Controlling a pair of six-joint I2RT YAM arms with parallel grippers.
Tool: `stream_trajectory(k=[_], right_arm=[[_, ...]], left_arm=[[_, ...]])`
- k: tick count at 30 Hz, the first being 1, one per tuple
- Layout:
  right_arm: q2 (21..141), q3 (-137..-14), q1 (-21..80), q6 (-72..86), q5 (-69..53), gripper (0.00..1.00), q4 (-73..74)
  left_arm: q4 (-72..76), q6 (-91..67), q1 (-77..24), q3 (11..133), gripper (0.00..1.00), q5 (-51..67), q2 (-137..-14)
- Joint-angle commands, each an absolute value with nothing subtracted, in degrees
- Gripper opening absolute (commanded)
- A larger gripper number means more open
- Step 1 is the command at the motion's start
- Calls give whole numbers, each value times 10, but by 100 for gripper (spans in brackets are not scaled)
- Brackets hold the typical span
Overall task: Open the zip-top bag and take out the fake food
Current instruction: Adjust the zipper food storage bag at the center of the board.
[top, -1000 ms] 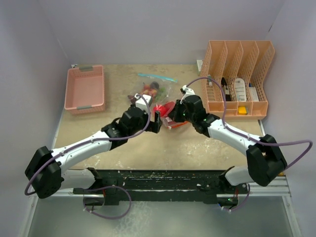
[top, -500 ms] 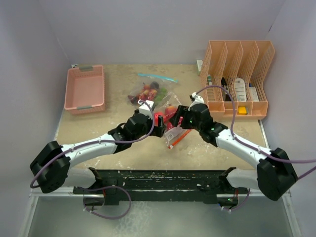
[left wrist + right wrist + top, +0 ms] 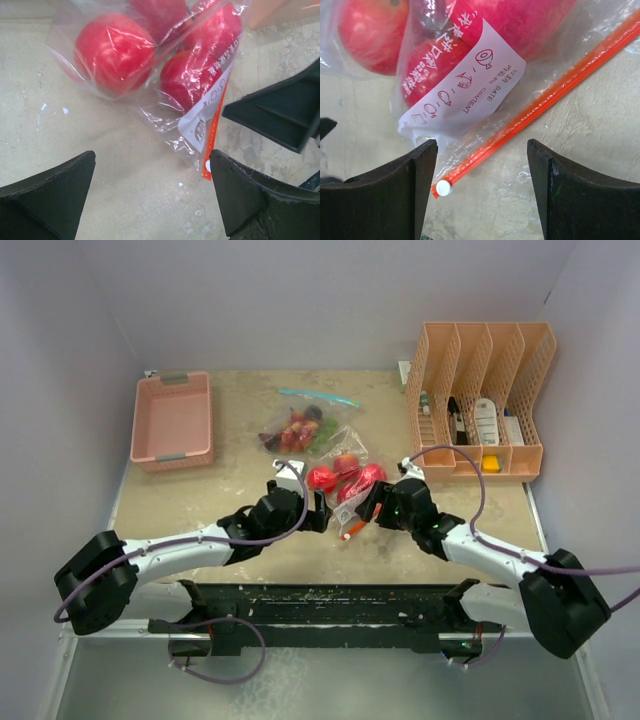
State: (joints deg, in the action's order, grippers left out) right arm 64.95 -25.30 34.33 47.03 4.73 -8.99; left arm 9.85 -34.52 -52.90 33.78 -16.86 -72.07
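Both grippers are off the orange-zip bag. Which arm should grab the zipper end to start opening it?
Left, probably. The white slider and the end of the orange zip strip lie by a fingertip of the open left gripper. The open right gripper faces the label on the bag, with the strip running across.

Three views: one high and fixed, two close on the wrists, all meeting on the zip-top bag (image 3: 345,478).
Top external: above and behind the arm bases (image 3: 330,612), looking down and forward, far enough to take in the whole desk (image 3: 200,485) around the bag. Left wrist: low and close at the bag's near-left side, facing across it between own jaws. Right wrist: closer still at the bag's near-right side, looking down on label (image 3: 465,95) and orange zip strip (image 3: 535,105), framed by own jaws. Shared by all three: the bag and the desk beneath it.
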Motion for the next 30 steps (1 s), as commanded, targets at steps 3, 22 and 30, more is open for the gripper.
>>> stream_trajectory(k=[3,22,30], right_arm=[[714,-269,343,461,14,75,-160],[578,-264,343,438,45,74,-51],[566,-268,343,435,56,72,-30]], left_arm=[[146,-465,-620,313,99,-257,-738],[365,-638,-599,324,65,-228,-925],[419,-606,-593,372,40,-171,-973]])
